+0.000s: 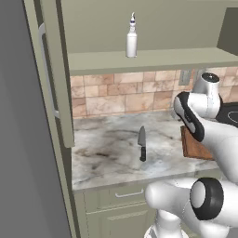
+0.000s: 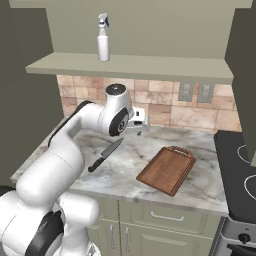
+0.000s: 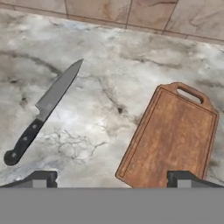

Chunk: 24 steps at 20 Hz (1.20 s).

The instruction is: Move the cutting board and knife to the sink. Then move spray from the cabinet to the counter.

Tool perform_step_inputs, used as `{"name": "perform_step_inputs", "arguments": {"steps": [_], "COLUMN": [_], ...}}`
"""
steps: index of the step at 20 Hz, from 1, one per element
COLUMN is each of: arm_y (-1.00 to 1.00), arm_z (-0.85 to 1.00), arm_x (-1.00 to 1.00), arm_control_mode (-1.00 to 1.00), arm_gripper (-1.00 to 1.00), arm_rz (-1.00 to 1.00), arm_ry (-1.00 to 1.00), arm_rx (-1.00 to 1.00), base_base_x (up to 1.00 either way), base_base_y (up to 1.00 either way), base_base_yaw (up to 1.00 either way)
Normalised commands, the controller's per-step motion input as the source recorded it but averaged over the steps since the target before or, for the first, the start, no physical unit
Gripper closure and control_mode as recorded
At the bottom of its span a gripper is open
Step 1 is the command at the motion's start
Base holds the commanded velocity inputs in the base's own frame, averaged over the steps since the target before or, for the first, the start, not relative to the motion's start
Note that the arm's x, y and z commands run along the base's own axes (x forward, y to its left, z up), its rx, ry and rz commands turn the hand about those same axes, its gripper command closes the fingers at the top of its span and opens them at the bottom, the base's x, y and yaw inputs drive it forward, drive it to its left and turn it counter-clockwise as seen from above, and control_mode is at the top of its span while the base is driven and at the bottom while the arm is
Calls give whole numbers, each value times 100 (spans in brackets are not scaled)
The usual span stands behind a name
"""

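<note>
The reddish-brown cutting board [image 2: 167,169] [image 3: 173,138] lies flat on the marble counter [image 2: 130,175], handle loop toward the tiled wall. Left of it lies the knife [image 2: 105,155] [image 3: 43,111] [image 1: 142,144], grey blade pointing at the wall, black handle toward the counter's front. My gripper [image 3: 112,180] [image 2: 140,128] hovers above the counter between the two, open, with nothing between its fingertips [image 3: 41,179]. The white spray [image 1: 131,39] [image 2: 103,40] stands upright on the shelf of the open sage-green cabinet [image 2: 130,67]. The sink is out of view.
A black stovetop [image 2: 240,170] adjoins the counter on the right, close to the board. A tall grey fridge [image 1: 23,139] stands at the left. Wall outlets [image 2: 195,92] sit on the tiled backsplash. Green drawers [image 2: 165,216] run below the counter.
</note>
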Motion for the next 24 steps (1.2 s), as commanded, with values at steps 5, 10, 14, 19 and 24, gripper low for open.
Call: {"name": "perform_step_inputs", "arguments": {"steps": [5,10,14,19,24], "arm_y": [-39,-34,-20,-21,-29], "arm_z": [-35,-43,-41,-25,-18], "arm_x": [29,15,18,42,46], "arm_control_mode": [-100,-100,-100,-100,-100], "arm_gripper": [-100,-100,-100,-100,-100], "arm_rz": [0,0,-4,-3,-2], "arm_ry": [2,0,0,1,2], "arm_rx": [0,0,0,0,0], "base_base_x": [0,0,0,0,0], "base_base_y": [0,0,0,0,0], "base_base_yaw": [0,0,0,0,0]}}
